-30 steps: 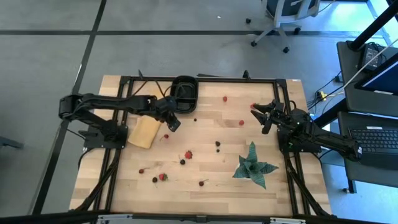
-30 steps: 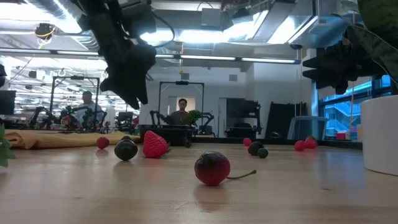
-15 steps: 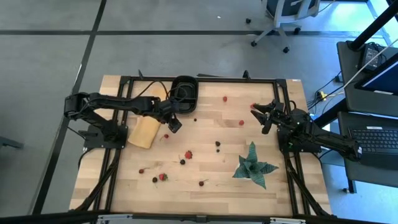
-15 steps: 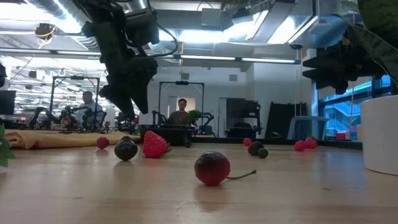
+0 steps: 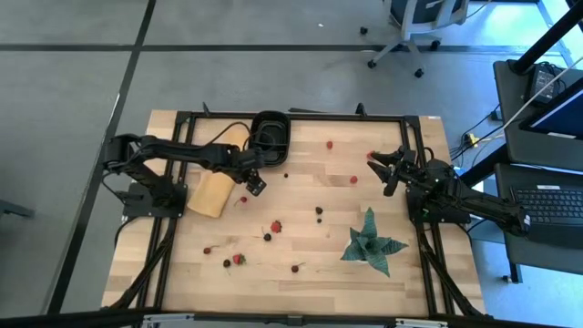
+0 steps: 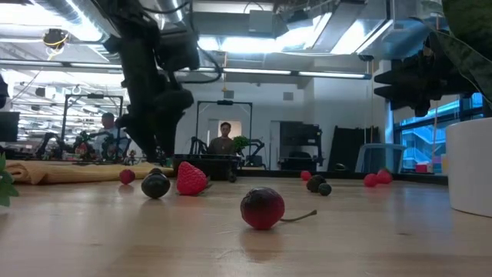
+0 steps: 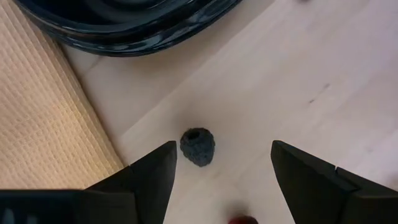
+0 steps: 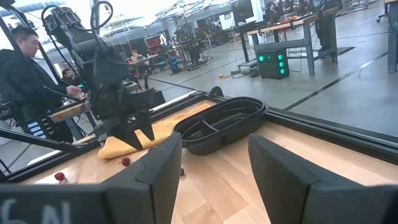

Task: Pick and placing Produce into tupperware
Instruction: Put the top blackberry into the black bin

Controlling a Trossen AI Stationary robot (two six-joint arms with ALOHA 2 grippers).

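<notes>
Left wrist view: unlabelled dark berry (image 7: 198,146) between open left pincer (image 7: 221,163) fingers.

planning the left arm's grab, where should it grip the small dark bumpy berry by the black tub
Probably across its round middle, coming straight down. The small dark bumpy berry lies alone on bare wood, between the open left gripper's fingers, clear of the tan woven cloth and black plastic tub.

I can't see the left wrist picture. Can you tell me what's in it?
A small dark bumpy berry sits on the pale wood table between the left gripper's two open fingers. The black tub's rim is just beyond it, and a tan cloth lies beside it.
</notes>
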